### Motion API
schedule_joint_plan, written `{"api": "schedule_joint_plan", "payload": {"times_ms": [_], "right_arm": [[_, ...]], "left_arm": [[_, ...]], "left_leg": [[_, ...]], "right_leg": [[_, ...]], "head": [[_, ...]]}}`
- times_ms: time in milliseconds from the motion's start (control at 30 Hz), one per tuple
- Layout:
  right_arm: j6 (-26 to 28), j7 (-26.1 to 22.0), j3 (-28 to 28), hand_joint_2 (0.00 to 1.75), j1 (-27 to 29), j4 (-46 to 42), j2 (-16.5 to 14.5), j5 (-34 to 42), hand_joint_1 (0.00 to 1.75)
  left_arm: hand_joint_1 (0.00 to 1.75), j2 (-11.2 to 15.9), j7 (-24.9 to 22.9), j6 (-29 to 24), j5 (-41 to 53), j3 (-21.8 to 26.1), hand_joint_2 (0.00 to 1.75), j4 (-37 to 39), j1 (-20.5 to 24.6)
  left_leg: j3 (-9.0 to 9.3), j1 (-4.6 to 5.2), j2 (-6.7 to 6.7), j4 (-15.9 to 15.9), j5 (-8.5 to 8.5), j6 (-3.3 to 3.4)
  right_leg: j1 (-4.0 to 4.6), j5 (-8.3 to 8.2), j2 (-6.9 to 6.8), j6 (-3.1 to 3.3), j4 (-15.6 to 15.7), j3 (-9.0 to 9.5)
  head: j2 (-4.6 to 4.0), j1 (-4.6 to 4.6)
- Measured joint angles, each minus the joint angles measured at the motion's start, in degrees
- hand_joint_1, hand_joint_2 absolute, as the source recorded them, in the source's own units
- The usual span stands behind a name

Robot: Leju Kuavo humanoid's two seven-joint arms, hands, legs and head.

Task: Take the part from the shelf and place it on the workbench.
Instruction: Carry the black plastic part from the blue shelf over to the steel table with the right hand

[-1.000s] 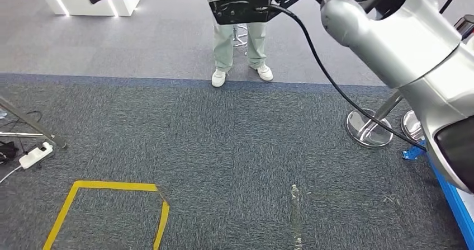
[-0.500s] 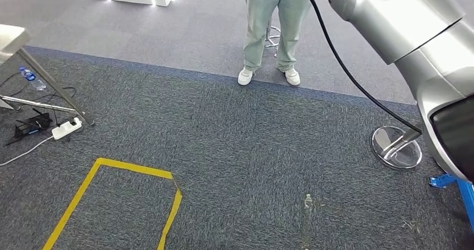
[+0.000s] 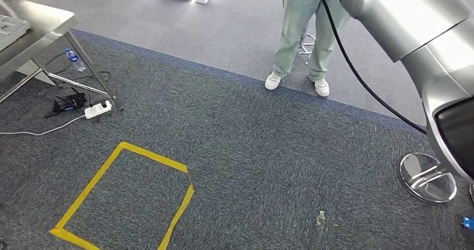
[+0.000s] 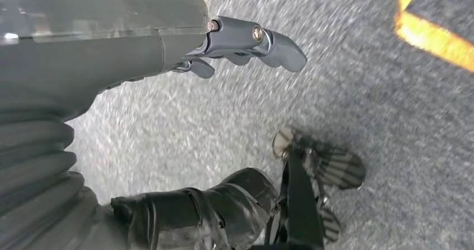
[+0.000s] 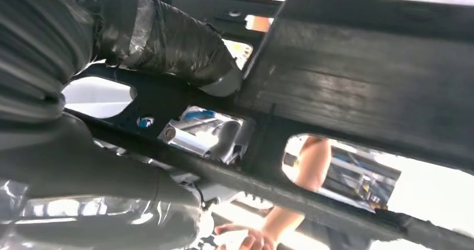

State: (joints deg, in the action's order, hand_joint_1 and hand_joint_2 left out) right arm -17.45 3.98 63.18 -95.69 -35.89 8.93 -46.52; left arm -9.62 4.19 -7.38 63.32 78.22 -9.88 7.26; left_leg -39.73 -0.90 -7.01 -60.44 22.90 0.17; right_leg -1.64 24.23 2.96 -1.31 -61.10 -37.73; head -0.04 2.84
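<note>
In the left wrist view the left hand (image 4: pixel 246 46) hangs over the carpet with fingers loosely apart, holding nothing. The black part (image 5: pixel 358 65) is gripped by the right hand (image 5: pixel 167 43), carried at the head view's upper edge. The table (image 3: pixel 39 29) lies at upper left, well apart.
</note>
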Motion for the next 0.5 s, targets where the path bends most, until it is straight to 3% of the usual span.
{"api": "schedule_joint_plan", "payload": {"times_ms": [67,133,200,233,300,333,400,433,500], "right_arm": [[0.06,-0.34,0.01,1.75,-0.08,0.04,-0.25,-0.2,1.75],[0.11,-0.69,0.01,1.75,-0.22,0.05,-0.47,-0.47,1.75],[0.11,-1.09,0.04,1.75,-0.19,0.07,-0.6,-0.66,1.75],[0.1,-1.31,0.06,1.75,-0.11,0.07,-0.69,-0.75,1.75],[0.09,-1.67,0.1,1.75,-0.06,0.06,-0.9,-0.94,1.75],[0.09,-1.8,0.1,1.75,-0.1,0.06,-0.97,-1.09,1.75],[0.09,-2.08,0.1,1.75,-0.17,0.08,-0.99,-1.41,1.75],[0.09,-2.22,0.11,1.75,-0.1,0.08,-1.02,-1.53,1.75],[0.1,-2.52,0.15,1.75,0.18,0.05,-1.22,-1.61,1.75]], "left_arm": [[0.0,-0.08,0.13,-0.05,0.04,-0.01,1.75,0.01,-0.12],[0.0,-0.14,0.36,-0.08,0.07,-0.01,1.75,0.01,-0.08],[0.0,-0.13,0.6,-0.09,0.07,0.0,1.75,0.0,0.06],[0.0,-0.13,0.7,-0.11,0.07,0.0,1.75,0.0,0.08],[0.0,-0.13,0.88,-0.15,0.1,-0.01,1.75,0.0,0.04],[0.0,-0.13,0.99,-0.17,0.11,-0.01,1.75,0.0,0.07],[0.0,-0.11,1.19,-0.19,0.14,0.0,1.75,0.0,0.21],[0.0,-0.08,1.25,-0.2,0.17,0.0,1.75,0.0,0.26],[0.0,-0.03,1.22,-0.27,0.26,0.0,1.75,0.0,0.17]], "left_leg": [[-1.39,0.08,2.21,-2.55,1.54,-0.39],[-4.38,0.2,5.33,-8.88,4.74,-0.6],[-6.86,0.19,6.18,-14.22,6.6,-0.49],[-6.81,0.27,6.29,-14.4,6.27,-0.32],[-3.55,0.68,7.19,-8.94,3.5,0.23],[-1.38,1.17,8.42,-5.09,2.34,0.53],[1.4,2.07,10.11,-0.12,1.23,1.1],[1.7,2.4,10.19,0.58,1.33,1.3],[2.16,2.33,9.05,1.33,0.95,1.77]], "right_leg": [[0.02,-0.21,-1.42,0.79,0.36,0.26],[0.37,-0.26,-2.58,1.28,0.56,0.37],[0.81,-0.2,-3.82,1.49,0.58,0.37],[0.97,-0.16,-4.45,1.55,0.57,0.37],[1.17,-0.09,-5.65,1.61,0.57,0.44],[1.25,-0.05,-6.23,1.58,0.59,0.49],[1.37,0.02,-7.24,1.31,0.75,0.61],[1.38,0.05,-7.73,1.11,0.87,0.69],[1.29,0.21,-8.34,0.58,0.99,0.98]], "head": [[0.0,0.42],[0.0,0.89],[0.0,0.92],[0.0,0.92],[0.0,0.92],[0.0,0.92],[0.0,0.9],[0.0,0.89],[0.01,0.89]]}}
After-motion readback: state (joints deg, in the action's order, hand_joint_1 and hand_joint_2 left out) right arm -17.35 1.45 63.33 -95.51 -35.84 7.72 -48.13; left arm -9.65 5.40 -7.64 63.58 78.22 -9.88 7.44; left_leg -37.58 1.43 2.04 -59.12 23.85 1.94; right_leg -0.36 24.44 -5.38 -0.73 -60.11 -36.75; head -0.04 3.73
